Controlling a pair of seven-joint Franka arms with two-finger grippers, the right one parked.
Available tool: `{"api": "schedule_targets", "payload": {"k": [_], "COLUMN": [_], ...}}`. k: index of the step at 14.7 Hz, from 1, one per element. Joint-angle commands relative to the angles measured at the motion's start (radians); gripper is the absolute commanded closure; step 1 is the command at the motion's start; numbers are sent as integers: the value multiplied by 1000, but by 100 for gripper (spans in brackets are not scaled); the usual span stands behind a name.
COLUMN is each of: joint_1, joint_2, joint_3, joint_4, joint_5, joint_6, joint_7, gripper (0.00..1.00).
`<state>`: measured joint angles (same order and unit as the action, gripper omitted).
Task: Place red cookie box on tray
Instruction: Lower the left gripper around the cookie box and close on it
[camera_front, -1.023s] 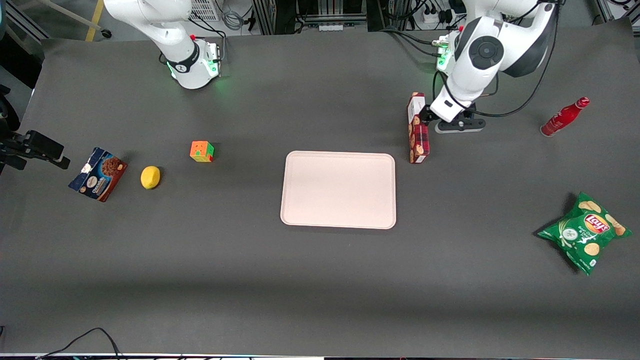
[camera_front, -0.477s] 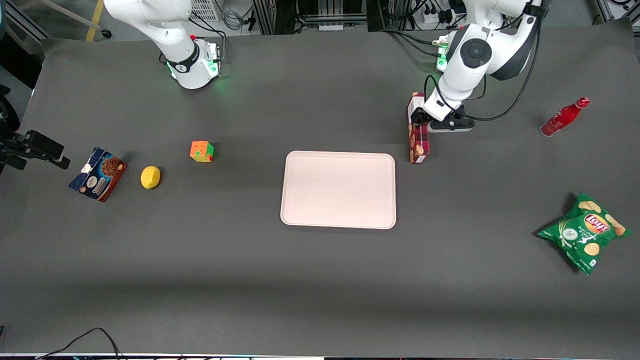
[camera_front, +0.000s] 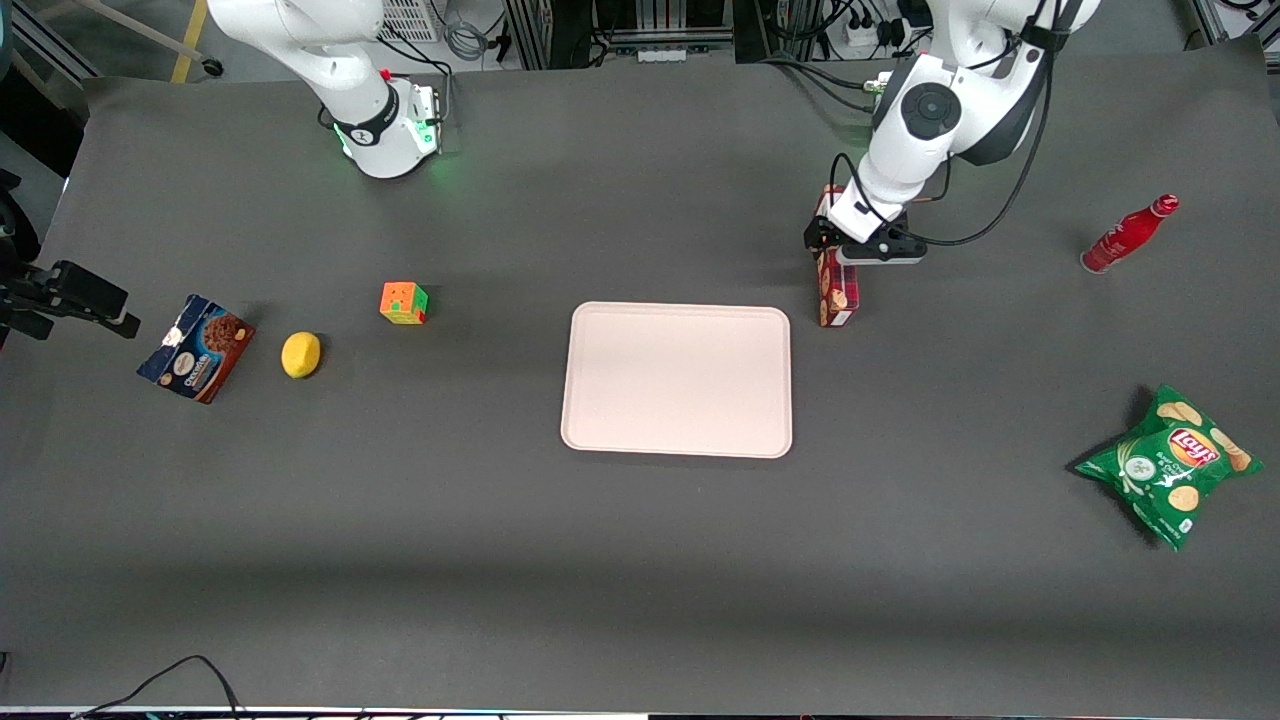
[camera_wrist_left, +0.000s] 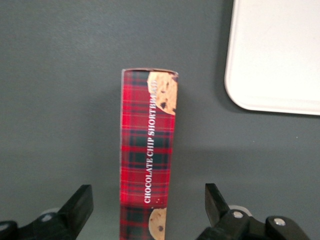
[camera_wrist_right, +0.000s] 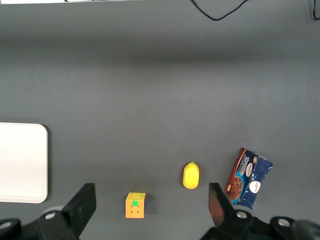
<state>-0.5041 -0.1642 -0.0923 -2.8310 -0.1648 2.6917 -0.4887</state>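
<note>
The box (camera_wrist_left: 148, 155) stands on its narrow edge on the table, just off a corner of the tray (camera_wrist_left: 280, 55) but not on it. The gripper (camera_wrist_left: 147, 210) hangs straight above it with its fingers (camera_wrist_left: 79, 207) spread wide, one on each long side and neither touching. The box's long axis runs crosswise to the gap, so I'd say a straight drop would let them close across its thin width.

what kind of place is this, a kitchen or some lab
Most likely a robotics lab: a dark table with cables and power strips at its edge, and groceries laid out as props. The open gripper hangs over the red cookie box, beside the tray.
</note>
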Motion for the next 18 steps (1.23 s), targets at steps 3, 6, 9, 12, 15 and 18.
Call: {"api": "schedule_targets", "payload": {"k": [3,6,9,12,15,18], "joint_1": [-19,-28,-28,-28,-28,-27], "joint_2": [14,32,38,41,52,54], "joint_3": [-17,-15,-15,-14,-15,-14], "joint_4": [-82,-93,-96,-97,-99,-97], "joint_5": [-15,-15,-13,-15,-13,-13], "joint_6": [118,154,155,155,155,155], "joint_7": [-7,-7,-4,24,32,45], "gripper": [0,0,4,21,45,59]}}
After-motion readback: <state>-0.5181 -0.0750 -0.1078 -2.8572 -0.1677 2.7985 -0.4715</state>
